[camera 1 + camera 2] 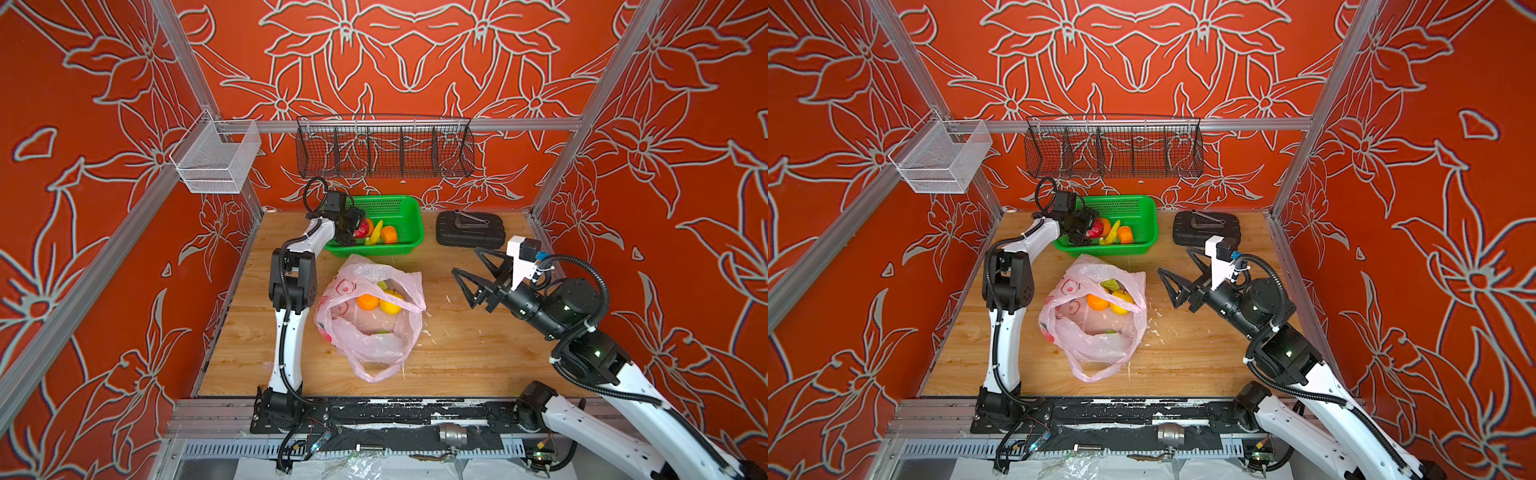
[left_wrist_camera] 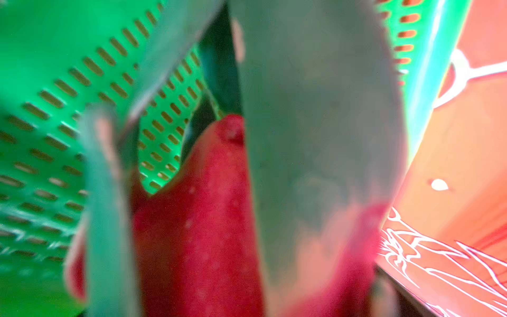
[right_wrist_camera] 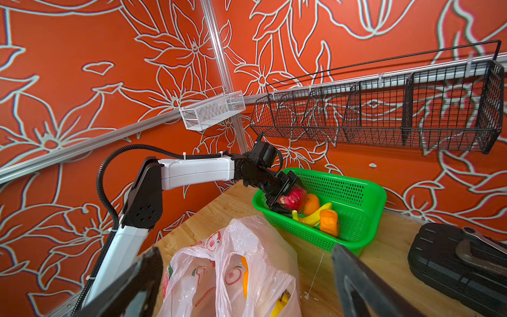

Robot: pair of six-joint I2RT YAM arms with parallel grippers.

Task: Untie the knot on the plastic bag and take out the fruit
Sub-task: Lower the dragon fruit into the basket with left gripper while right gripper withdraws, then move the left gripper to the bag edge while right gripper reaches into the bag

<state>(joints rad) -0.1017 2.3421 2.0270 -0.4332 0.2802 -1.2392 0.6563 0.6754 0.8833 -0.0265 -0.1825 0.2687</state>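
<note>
Wooden counter [image 1: 478, 353] boxed by red floral walls [image 1: 415, 62], pink plastic bag [image 1: 374, 332] open at frame centre, fruit [image 1: 368, 302] showing inside, my left gripper [image 1: 354, 232] in the green basket [image 1: 409, 208] higher in frame, at a dragon fruit [image 3: 295, 197], grip unclear to me, my right gripper [image 1: 466, 261] spread, centre right

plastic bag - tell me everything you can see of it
The plastic bag is thin, translucent pink film, crinkled, with red fruit prints on its side. It lies slumped on the wooden table, just nearer the robot than the green basket, mouth gaping upward with no knot showing. One handle loop trails toward the near edge; a strip of plastic crosses the opening. Inside rest an orange, a yellow fruit and a green piece.
</note>
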